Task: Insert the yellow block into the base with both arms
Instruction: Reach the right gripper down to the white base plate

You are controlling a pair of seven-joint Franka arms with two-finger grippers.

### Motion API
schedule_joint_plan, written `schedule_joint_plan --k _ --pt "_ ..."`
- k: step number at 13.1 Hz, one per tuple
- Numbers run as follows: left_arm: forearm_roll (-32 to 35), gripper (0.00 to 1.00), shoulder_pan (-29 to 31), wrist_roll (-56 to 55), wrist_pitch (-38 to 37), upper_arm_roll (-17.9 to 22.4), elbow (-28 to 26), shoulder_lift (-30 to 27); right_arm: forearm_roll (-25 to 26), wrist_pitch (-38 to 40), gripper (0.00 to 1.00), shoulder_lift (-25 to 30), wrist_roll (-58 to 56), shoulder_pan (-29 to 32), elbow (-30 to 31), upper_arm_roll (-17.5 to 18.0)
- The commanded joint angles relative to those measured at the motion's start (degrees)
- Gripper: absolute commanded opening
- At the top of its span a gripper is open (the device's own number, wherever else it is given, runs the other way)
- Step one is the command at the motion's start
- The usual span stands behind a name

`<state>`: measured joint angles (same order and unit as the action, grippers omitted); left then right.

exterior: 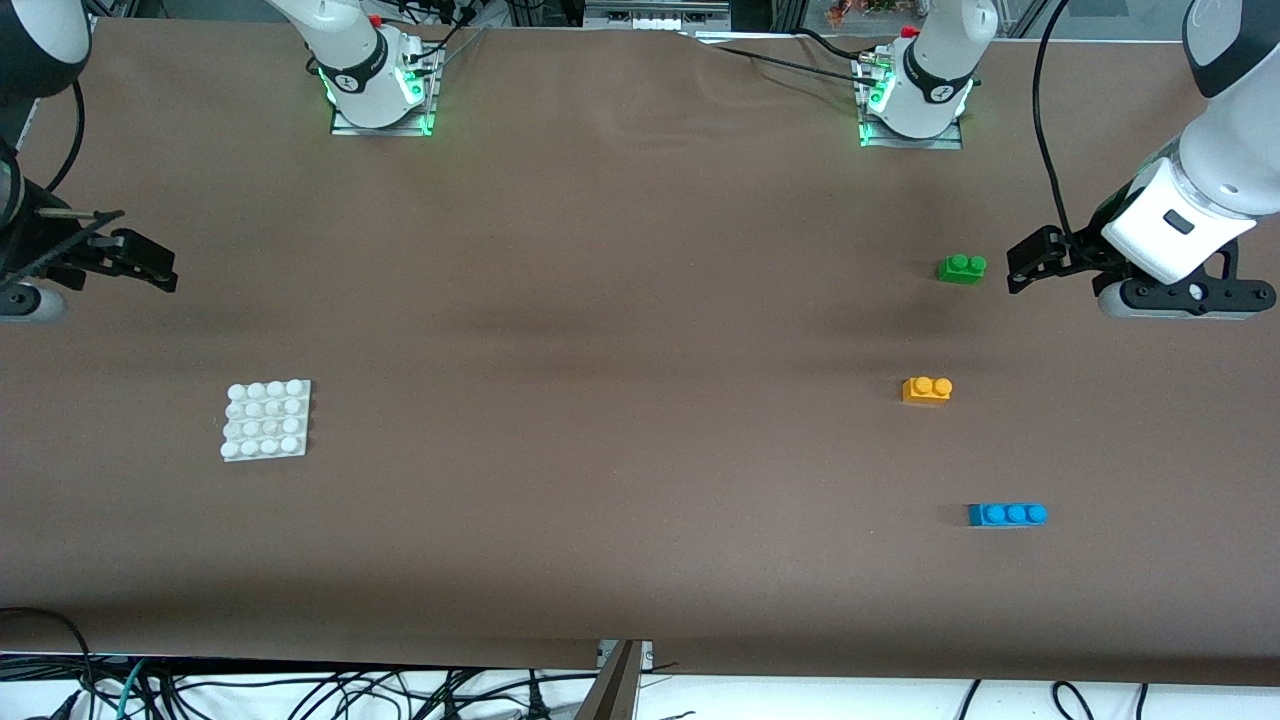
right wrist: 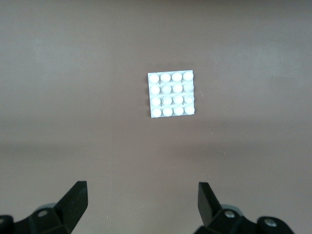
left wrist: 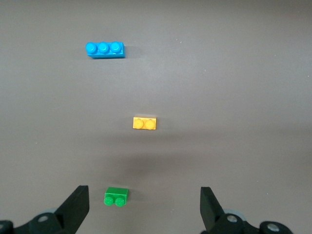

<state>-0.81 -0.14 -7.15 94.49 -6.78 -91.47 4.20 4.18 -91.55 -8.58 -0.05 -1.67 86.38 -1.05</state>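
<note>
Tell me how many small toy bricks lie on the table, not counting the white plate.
3, all toward the left arm's end: green two-stud plastic brick farthest from the front camera, orange-yellow two-stud plastic brick in between, blue three-stud plastic brick nearest. None seems hidden.

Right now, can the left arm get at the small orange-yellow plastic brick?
Probably yes. The left tool is open, the orange-yellow plastic brick lies alone on the table, apart from the green two-stud brick.

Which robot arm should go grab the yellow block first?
Probably the left. Its open left gripper is at the yellow block's end of the table; the open right gripper waits near the base.
</note>
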Motion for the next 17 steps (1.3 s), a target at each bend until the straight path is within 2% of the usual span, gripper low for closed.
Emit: schedule_joint_plan --k 1,8,12,17 --pt "1.5 1.0 -0.2 1.3 -1.3 -0.2 1.6 0.6 -0.3 -0.8 1.0 -3.9 0.7 0.3 -0.2 0.2" --pt "1.5 1.0 -0.1 1.4 -1.3 0.0 1.7 0.5 1.3 -10.8 1.0 -16.5 -0.3 3.2 1.1 -0.4" --pt "1.5 1.0 -0.1 1.6 -1.3 0.1 1.7 0.5 1.4 -28.1 1.0 -21.1 -0.3 4.4 9.5 -1.9" --pt "1.5 1.0 0.0 1.4 -1.3 0.1 1.7 0.5 1.4 -36.4 1.0 -26.7 -0.3 4.4 10.9 -3.5"
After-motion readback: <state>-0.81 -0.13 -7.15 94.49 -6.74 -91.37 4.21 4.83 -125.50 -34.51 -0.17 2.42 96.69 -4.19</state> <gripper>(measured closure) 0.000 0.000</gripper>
